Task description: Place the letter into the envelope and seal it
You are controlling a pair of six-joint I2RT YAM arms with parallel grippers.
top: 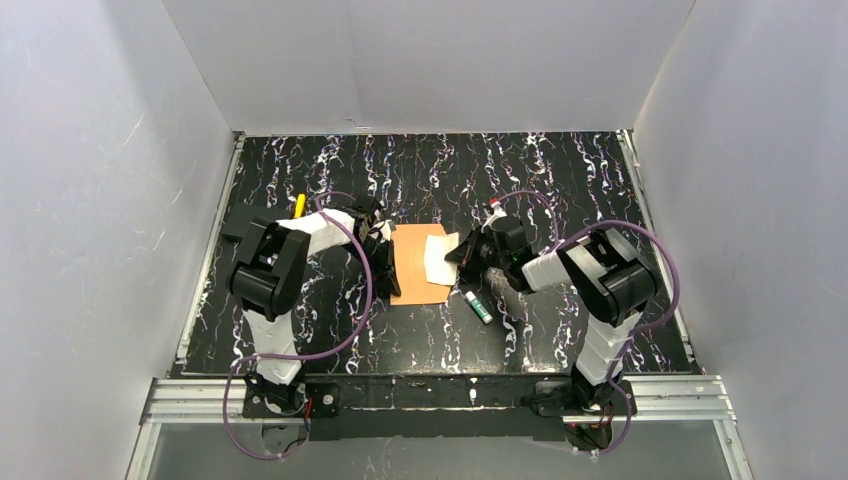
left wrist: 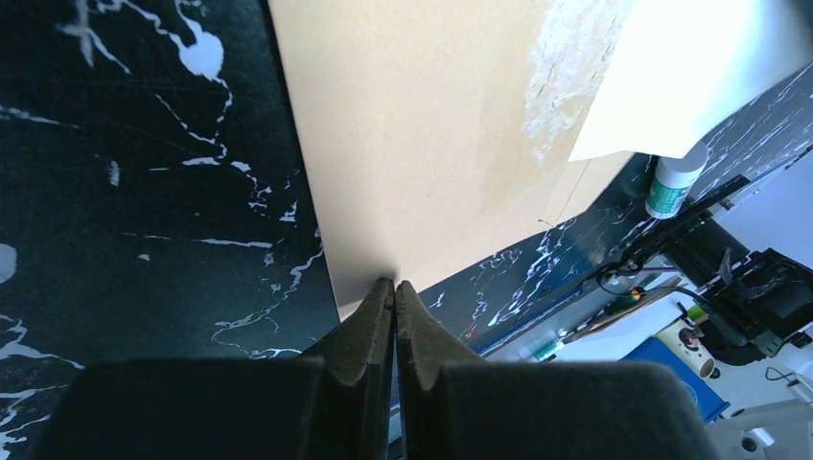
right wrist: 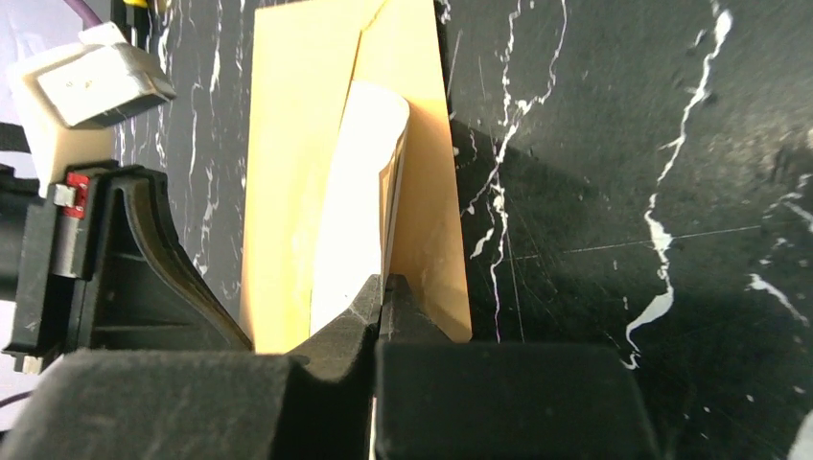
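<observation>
Near the middle of the table (top: 560, 170), the envelope (top: 410, 270): orange-brown, lying flat, long sides running from the near edge toward the far edge. Over its right part, the letter (top: 440, 258), pale side showing, bowed upward and reaching past the envelope's right side. Cannot tell from any view whether an edge of the sheet sits inside the pocket; most of it plainly outside. Right gripper (top: 458, 257) closed, pinching the letter's right edge; in the right wrist view, the white sheet rising curled from between the shut fingertips (right wrist: 350, 326), orange paper on both sides of it. Left gripper (top: 386, 250) at the envelope's left side, also closed, tips pressed together on the envelope's edge close to a corner, seemingly nipping the paper. Just beside the envelope's near right corner, a glue stick (top: 478, 306), white with a green band, lying on its side on the table. Toward the far left corner, beside the left arm, a small yellow object (top: 299, 205), too small to name
</observation>
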